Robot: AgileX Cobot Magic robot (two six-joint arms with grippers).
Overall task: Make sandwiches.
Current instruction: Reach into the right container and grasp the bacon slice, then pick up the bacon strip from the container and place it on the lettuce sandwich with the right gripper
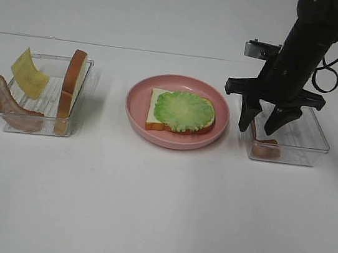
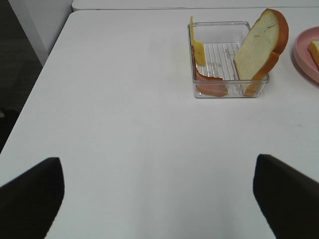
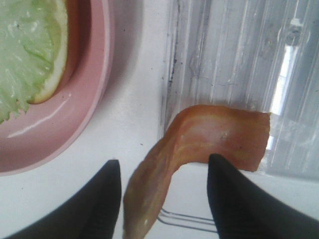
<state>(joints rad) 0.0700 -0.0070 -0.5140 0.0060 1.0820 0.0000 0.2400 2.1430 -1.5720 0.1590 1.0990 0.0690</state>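
Observation:
On the pink plate (image 1: pixel 173 141) lies a white bread slice topped with a round green lettuce leaf (image 1: pixel 184 111). My right gripper (image 1: pixel 257 127) reaches down into the clear right tray (image 1: pixel 317 144). Its fingers stand apart on either side of a reddish-brown bacon strip (image 3: pixel 219 137) that stands up inside the tray by its left wall. The left tray (image 1: pixel 37 125) holds an upright bread slice (image 1: pixel 73 81), a yellow cheese slice (image 1: pixel 28 72) and another bacon strip (image 1: pixel 8 104). My left gripper (image 2: pixel 159 199) hangs open over bare table, well short of that tray.
The table's left edge (image 2: pixel 45 64) drops to a dark floor in the left wrist view. The plate's rim (image 3: pixel 94 74) sits close beside the right tray's wall (image 3: pixel 169 74). A cable (image 1: pixel 327 76) loops behind the right arm.

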